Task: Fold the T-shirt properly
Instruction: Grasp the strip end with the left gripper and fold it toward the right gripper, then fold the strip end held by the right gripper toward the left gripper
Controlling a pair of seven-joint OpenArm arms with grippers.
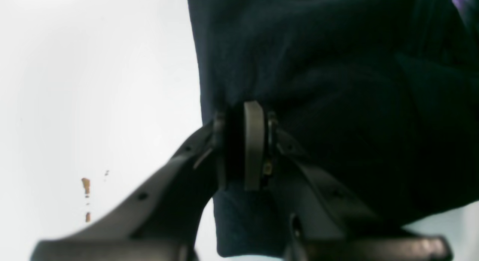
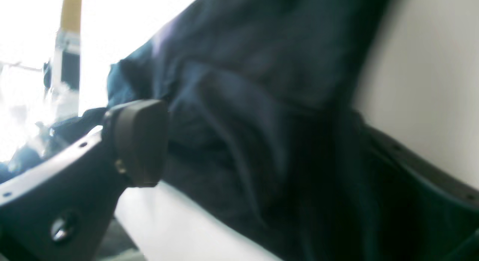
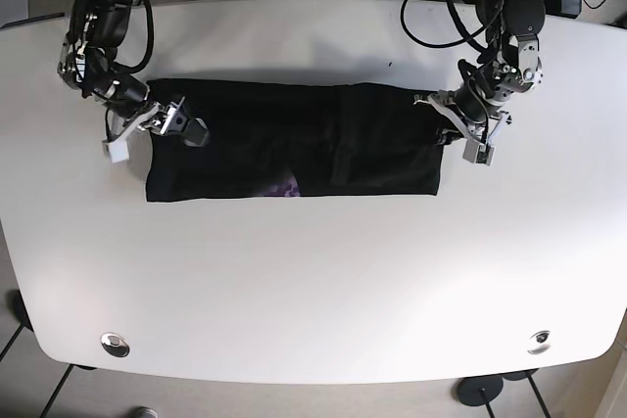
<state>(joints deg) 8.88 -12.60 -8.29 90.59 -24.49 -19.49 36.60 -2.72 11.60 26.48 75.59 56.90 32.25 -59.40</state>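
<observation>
While the left wrist view looked down, the left gripper had its fingers squeezed narrow on the dark T-shirt, at the cloth's edge in the middle of the frame.

In the right wrist view, the right gripper had wide fingers with bunched cloth between them; I could not tell if they pinched it.

In the base view, the T-shirt lay as a long band across the middle of the white counter, one arm at each end. To fold well, I think both ends should lift together and stay even.
</observation>
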